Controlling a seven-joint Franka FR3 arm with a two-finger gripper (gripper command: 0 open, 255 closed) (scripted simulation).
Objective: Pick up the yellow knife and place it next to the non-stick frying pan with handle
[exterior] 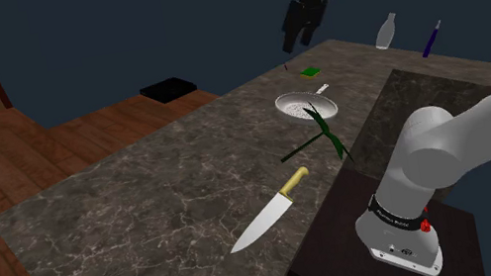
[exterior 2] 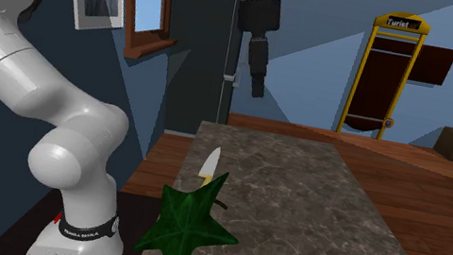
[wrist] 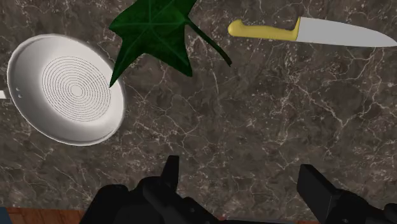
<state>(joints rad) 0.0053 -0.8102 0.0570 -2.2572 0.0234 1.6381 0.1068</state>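
Wrist view shows the knife (wrist: 312, 30) lying flat on the dark marbled bench (wrist: 254, 121). It has a curved yellow handle and a broad pale grey blade tapering to a point. Its handle end points toward the white, ringed frying pan (wrist: 67, 89), well apart, with a green leaf (wrist: 153, 32) between them. In the shoulder view it lies near the bench's edge beside the stand (exterior: 404, 238). The gripper (wrist: 242, 172) hangs above the bench, fingers wide apart, holding nothing.
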